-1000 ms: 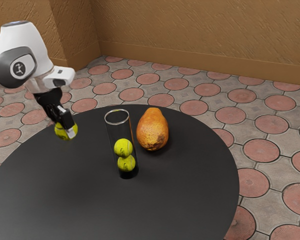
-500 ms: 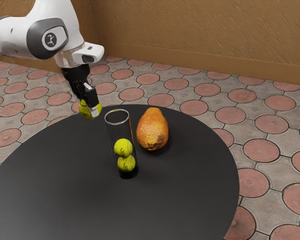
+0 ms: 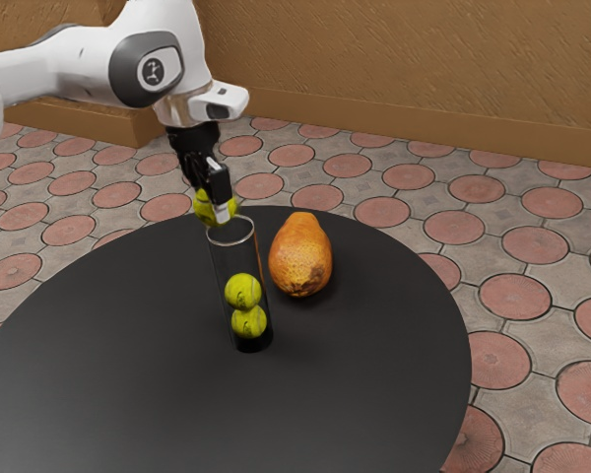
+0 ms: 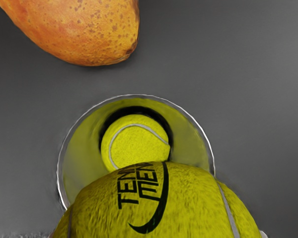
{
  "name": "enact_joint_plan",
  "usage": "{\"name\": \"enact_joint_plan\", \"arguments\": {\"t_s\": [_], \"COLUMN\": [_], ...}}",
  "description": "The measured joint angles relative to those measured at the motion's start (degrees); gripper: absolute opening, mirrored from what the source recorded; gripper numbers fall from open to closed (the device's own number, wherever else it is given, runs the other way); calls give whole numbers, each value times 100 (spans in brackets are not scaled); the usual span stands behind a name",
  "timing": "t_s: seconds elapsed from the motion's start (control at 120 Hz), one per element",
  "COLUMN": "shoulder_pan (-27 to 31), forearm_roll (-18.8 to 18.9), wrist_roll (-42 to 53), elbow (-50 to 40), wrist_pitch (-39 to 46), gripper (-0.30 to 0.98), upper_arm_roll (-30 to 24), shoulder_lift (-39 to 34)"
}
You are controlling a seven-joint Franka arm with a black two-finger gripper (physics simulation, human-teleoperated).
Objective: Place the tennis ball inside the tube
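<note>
my black two-finger gripper [image 3: 217, 207] is clamped on the fuzzy, round, yellow-green tennis ball [image 3: 209, 207], a pad pressed to either side. i have it up at the mouth of the tall, clear, straight-walled tube [image 3: 233, 260]; in the wrist view it overlaps one side of the round opening, so i judge it needs a little more centring before i lower and let go. whether it touches the rim [image 3: 253, 233], i cannot tell.

it should be light, springy and hard to harm. its felt ought to grip my pads well, though too hard a squeeze might flatten it a bit. opposite sides at its widest girth are the right place to hold, with its underside left free to enter first. the tube looks thin and glossy, stiff i'd guess, and a nudge on its lip could tip it.

inside, the upper ball [image 3: 242, 292] sits on the lower ball [image 3: 249, 322], both of the same bright nap with pale curving seams. beside the tube lies a plump, orange, papaya-like fruit [image 3: 300, 256], smooth-skinned, speckled and tapered, browner towards its broad end. under them is the round, dark, matte table [image 3: 355, 374]. beyond are a rough, ochre-brown wall [image 3: 394, 69] and a floor [image 3: 539, 406] of pinkish discs set in grey stone.
</note>
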Motion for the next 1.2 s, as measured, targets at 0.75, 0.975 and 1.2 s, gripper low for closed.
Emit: {"name": "enact_joint_plan", "arguments": {"t_s": [0.75, 0.975, 1.2], "shoulder_pan": [-60, -67, -86], "forearm_roll": [-35, -60, -40], "wrist_roll": [46, 59, -96], "elbow": [267, 239, -455], "wrist_pitch": [-18, -41, -252], "gripper": [48, 62, 66], "upper_arm_roll": [-6, -3, 53], "shoulder_lift": [433, 390, -709]}}
